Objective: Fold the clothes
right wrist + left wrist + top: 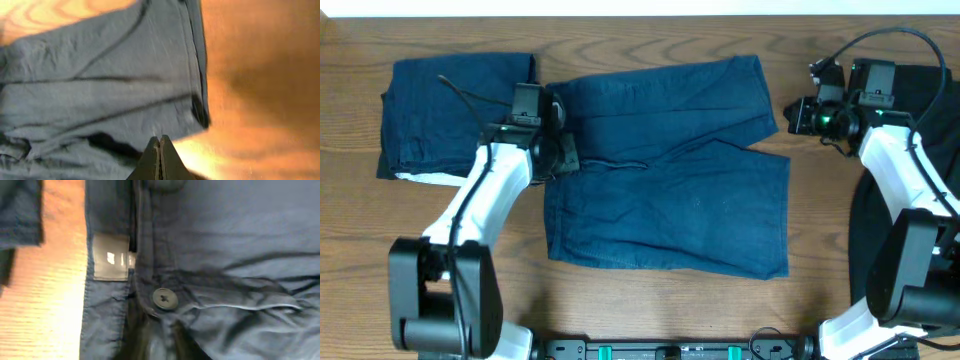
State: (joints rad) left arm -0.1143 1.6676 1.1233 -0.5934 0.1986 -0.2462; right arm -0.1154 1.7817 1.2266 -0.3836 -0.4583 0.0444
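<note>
The dark blue shorts (670,170) lie flat in the middle of the table (650,300). They look soft, light and floppy, so a waist corner or leg hem seems best to pinch. The left gripper (560,155) sits at the waist by the button (165,299), but its grip cannot be told. The right gripper (160,145), just right of them, is squeezed shut and empty

soft even overhead light; dim, blurry, warm-tinted wrist views

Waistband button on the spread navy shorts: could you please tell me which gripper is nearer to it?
Left. The left gripper is at the waistband beside the button; the right gripper hangs past the shorts' opposite edge, over the table.
</note>
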